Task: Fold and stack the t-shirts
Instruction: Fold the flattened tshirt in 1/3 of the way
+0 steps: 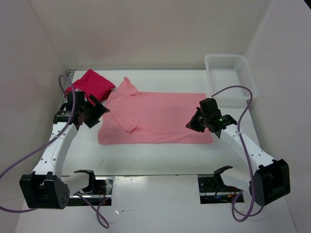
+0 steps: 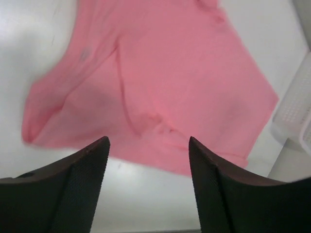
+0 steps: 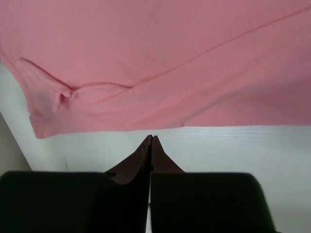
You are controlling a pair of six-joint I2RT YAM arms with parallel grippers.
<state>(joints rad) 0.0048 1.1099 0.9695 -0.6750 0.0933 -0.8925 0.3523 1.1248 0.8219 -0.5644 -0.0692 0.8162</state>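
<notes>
The salmon pink t-shirt (image 1: 155, 116) lies spread flat across the middle of the table, one sleeve folded in over its left part; it also shows in the left wrist view (image 2: 170, 77) and the right wrist view (image 3: 155, 63). A crimson t-shirt (image 1: 92, 83) lies folded at the back left. My left gripper (image 1: 99, 112) hovers at the pink shirt's left edge, open and empty (image 2: 148, 145). My right gripper (image 1: 192, 124) is above the shirt's right end, shut and empty (image 3: 151, 138).
A white perforated basket (image 1: 228, 77) stands at the back right corner. White walls close in the table on the left, back and right. Purple cables loop beside both arms.
</notes>
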